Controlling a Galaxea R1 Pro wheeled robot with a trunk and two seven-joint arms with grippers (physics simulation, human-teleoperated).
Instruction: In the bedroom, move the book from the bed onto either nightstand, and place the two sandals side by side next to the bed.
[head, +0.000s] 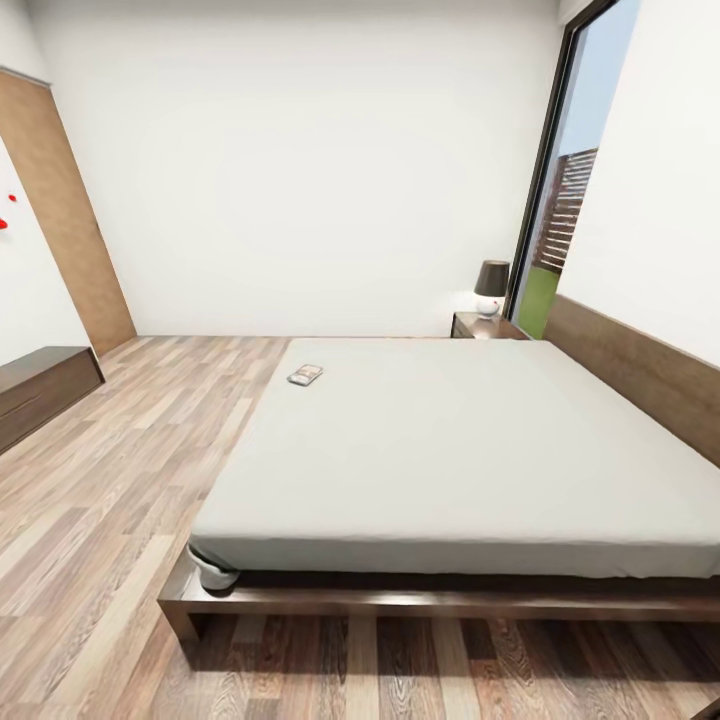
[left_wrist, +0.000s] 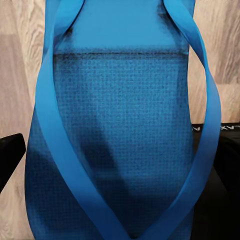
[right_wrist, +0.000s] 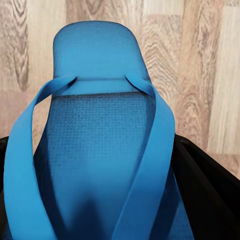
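Note:
The bed with its off-white mattress lies ahead of me in the head view, headboard to the right. The small book rests flat on the mattress near its far left edge. A dark nightstand stands past the bed's far end by the window. In the left wrist view a blue sandal sits close between dark fingers, and my left gripper is shut on it over plank floor. My right gripper is likewise shut on the other blue sandal, with its fingers at the sides.
A lamp stands on the nightstand beside the tall window. A low dark cabinet and a wood door panel line the left wall. Wood floor runs along the bed's left side and foot.

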